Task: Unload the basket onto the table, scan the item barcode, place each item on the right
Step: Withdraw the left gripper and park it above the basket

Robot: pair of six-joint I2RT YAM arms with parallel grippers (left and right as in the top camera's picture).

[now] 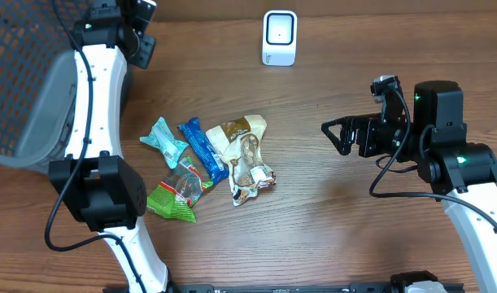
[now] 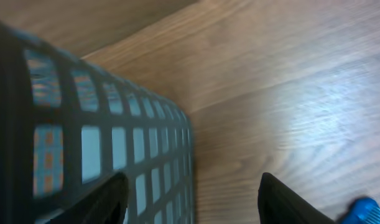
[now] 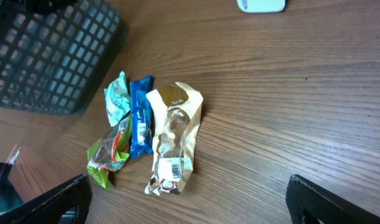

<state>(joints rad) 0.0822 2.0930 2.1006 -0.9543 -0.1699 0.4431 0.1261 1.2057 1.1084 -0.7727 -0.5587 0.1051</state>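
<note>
cream packet (image 1: 246, 159) lying flat, long axis running near-to-far, beside blue bar (image 1: 203, 149)

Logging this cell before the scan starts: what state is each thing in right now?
Left gripper: open, empty, at the basket's edge.
Right gripper: open, empty, above the table.
Scanner: upright, nothing before it.
Basket: on the table, contents unclear.
Gold packet: lying, white label up.
Blue bar: lying, untouched.
Teal packet: lying, untouched.
Green packet: lying, crumpled.

Left arm (image 1: 89, 98) is noted stretched far forward, left gripper (image 2: 193, 182) held with jaws parted and nothing between them; right arm (image 1: 468, 175) is noted bent, right gripper (image 1: 333, 137) turned leftward, jaws spread wide and empty.
</note>
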